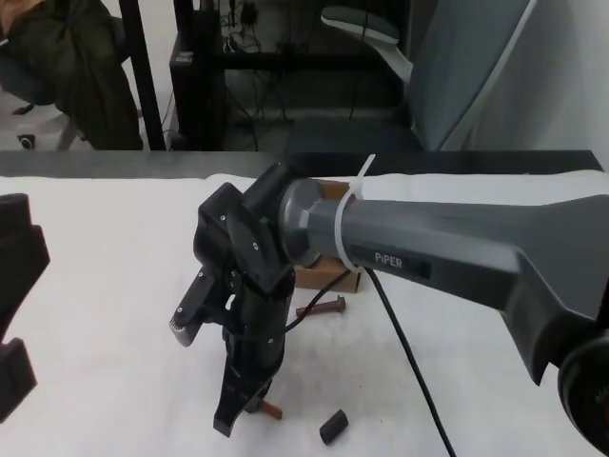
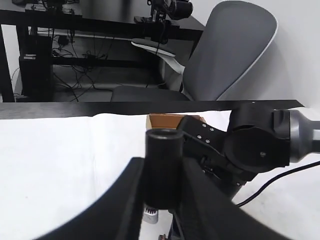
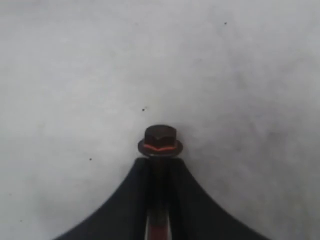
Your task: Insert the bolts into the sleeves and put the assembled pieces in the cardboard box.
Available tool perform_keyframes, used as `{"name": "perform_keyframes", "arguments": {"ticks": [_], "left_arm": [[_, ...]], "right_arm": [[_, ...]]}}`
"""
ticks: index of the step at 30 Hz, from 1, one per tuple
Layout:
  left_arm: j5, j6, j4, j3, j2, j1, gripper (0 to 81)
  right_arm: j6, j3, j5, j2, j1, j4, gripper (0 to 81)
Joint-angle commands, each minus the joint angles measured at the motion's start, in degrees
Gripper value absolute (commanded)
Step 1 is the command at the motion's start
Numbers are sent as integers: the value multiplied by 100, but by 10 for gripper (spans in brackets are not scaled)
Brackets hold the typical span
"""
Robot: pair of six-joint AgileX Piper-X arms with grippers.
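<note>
My right gripper [image 3: 159,164] is shut on the shank of a dark reddish bolt [image 3: 160,140], whose hex head sticks out past the fingertips over the white cloth. In the high view this gripper [image 1: 238,417] points down at the bench's front middle, with the bolt [image 1: 270,410] at its tip. My left gripper [image 2: 162,172] is shut on an upright black sleeve [image 2: 162,145], its open end facing up. A second bolt [image 1: 322,307] lies beside the cardboard box [image 1: 333,279]. A loose black sleeve [image 1: 333,427] lies near the front edge.
The right arm [image 1: 447,252] crosses the bench from the right and hides most of the box. Its cable [image 1: 404,347] trails over the white cloth [image 1: 114,248]. The left arm [image 1: 17,286] sits at the left edge. An office chair [image 2: 235,55] stands behind the bench.
</note>
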Motion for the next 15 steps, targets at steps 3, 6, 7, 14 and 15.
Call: {"name": "perform_keyframes", "arguments": {"ticks": [3,6,7,14,15], "left_arm": [[-23,86,-67,5,-27,-9,17],[-26,153,-67,31,-27,-9,17],[2,162,-67,48,-37,-9,17],[432,161,-464,432,-176,-9,17],[501,161,-663,553,-235,-9,17]], "right_arm": [[72,-61,69,-51,-62,-37,6],[121,-60,113,-343,-142,-98,6],[121,-60,115,-479,-184,-121,6],[108,-10,115,-1637,-518,-368,6],[81,45,115,-1849,-543,-436,6]]}}
